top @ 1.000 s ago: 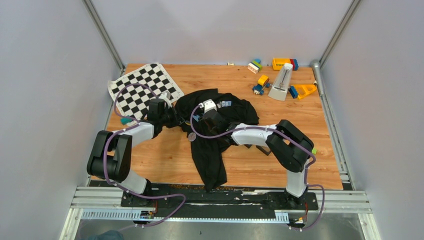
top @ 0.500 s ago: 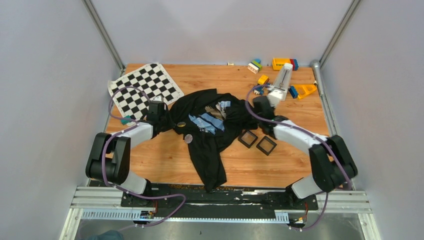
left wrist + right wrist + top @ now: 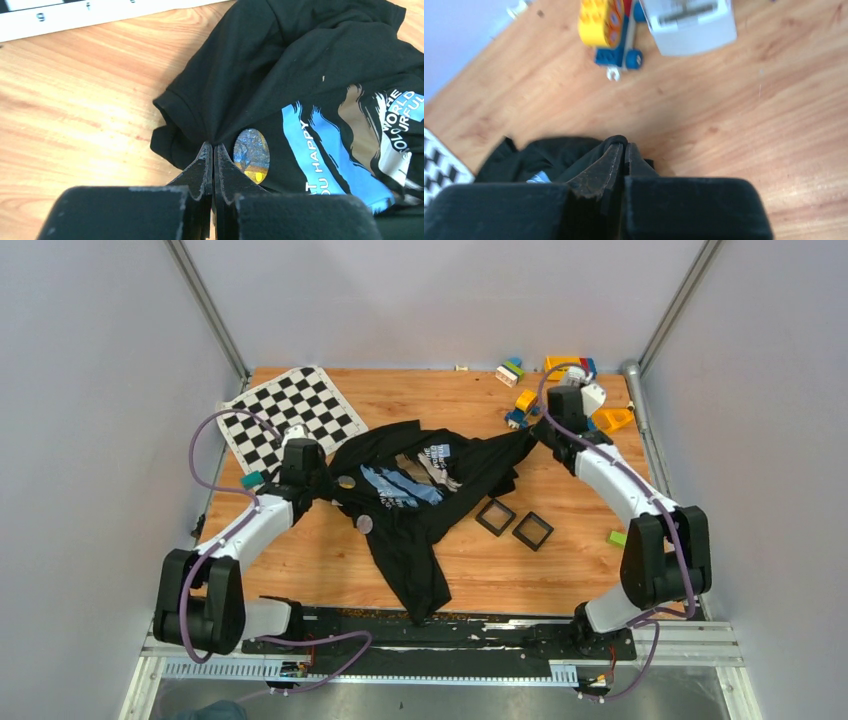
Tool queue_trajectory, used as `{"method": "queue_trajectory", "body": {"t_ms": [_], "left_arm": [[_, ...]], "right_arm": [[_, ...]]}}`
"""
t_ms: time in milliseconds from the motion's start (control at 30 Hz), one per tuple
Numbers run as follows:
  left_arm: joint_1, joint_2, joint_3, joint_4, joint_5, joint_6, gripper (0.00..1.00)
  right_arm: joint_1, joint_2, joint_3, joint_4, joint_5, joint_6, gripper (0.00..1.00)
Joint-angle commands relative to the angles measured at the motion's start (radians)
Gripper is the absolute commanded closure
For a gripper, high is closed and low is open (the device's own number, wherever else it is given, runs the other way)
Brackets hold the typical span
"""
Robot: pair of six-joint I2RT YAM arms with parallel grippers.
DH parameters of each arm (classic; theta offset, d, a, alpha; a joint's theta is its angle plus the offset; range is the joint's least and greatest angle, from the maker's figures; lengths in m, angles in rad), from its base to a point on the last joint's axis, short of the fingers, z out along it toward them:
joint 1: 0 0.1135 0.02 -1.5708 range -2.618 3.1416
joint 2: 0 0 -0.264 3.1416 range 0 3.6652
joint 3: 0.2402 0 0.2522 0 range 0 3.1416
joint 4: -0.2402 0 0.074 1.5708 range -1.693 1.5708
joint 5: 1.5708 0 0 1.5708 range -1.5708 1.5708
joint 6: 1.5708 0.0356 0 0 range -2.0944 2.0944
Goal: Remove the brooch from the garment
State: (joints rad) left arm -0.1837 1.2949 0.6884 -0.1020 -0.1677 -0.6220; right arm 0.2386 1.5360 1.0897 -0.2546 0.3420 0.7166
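The black garment (image 3: pixel 420 540) lies stretched across the middle of the table with its blue, white and brown print facing up. A small pale grey round brooch (image 3: pixel 366 524) sits on its left lower part. A second round badge (image 3: pixel 251 155), blue and yellow, sits just right of my left gripper (image 3: pixel 213 146), which is shut on a fold at the garment's (image 3: pixel 300 55) left edge. In the top view that gripper (image 3: pixel 318 483) is left of the print. My right gripper (image 3: pixel 624 146) is shut on the garment's (image 3: pixel 549 155) far right edge, near the toys (image 3: pixel 535 435).
Two small square black trays (image 3: pixel 495 516) (image 3: pixel 532 530) lie right of the garment. The chequered mat (image 3: pixel 290 415) is at the back left. Toy blocks (image 3: pixel 525 405) and a white object (image 3: pixel 689 22) lie at the back right. A small green block (image 3: pixel 617 537) lies near the right arm.
My right gripper has swung from the table's middle to the back right, pulling the garment's edge with it. The right arm has moved away, showing the garment's print and both trays. My left gripper shifted slightly left.
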Motion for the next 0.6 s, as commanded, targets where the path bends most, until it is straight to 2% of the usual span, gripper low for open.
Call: {"method": "queue_trajectory", "body": {"t_ms": [0, 100, 200, 333, 367, 400, 433, 467, 500, 533, 567], "left_arm": [[0.011, -0.075, 0.129, -0.162, -0.09, 0.024, 1.0], [0.014, -0.094, 0.225, -0.288, -0.122, 0.027, 1.0], [0.016, -0.068, 0.328, -0.309, -0.084, 0.047, 1.0], [0.016, 0.072, 0.462, -0.329, 0.005, 0.045, 1.0], [0.016, 0.131, 0.481, -0.329, 0.027, 0.044, 1.0], [0.016, 0.164, 0.519, -0.328, 0.046, 0.044, 1.0], [0.016, 0.232, 0.536, -0.326, 0.055, 0.046, 1.0], [0.017, 0.267, 0.58, -0.33, 0.092, 0.058, 0.98], [0.021, 0.339, 0.609, -0.355, 0.12, 0.071, 0.89], [0.022, 0.407, 0.67, -0.38, 0.174, 0.099, 0.76], [0.022, 0.43, 0.713, -0.424, 0.2, 0.111, 0.72]], "right_arm": [[-0.096, -0.016, 0.194, -0.083, -0.112, -0.039, 1.0], [-0.139, -0.022, 0.255, -0.101, -0.152, -0.027, 1.0], [-0.163, 0.031, 0.347, -0.134, -0.2, -0.034, 1.0], [-0.165, 0.101, 0.44, -0.177, -0.239, -0.092, 1.0], [-0.166, 0.112, 0.453, -0.188, -0.26, -0.098, 0.95], [-0.166, 0.117, 0.455, -0.19, -0.302, -0.114, 0.81], [-0.166, 0.119, 0.452, -0.191, -0.362, -0.127, 0.52], [-0.162, 0.113, 0.44, -0.191, -0.417, -0.137, 0.32], [-0.153, 0.106, 0.419, -0.184, -0.454, -0.148, 0.23], [-0.137, 0.091, 0.397, -0.175, -0.468, -0.16, 0.2], [-0.104, 0.075, 0.369, -0.165, -0.471, -0.178, 0.19]]}}
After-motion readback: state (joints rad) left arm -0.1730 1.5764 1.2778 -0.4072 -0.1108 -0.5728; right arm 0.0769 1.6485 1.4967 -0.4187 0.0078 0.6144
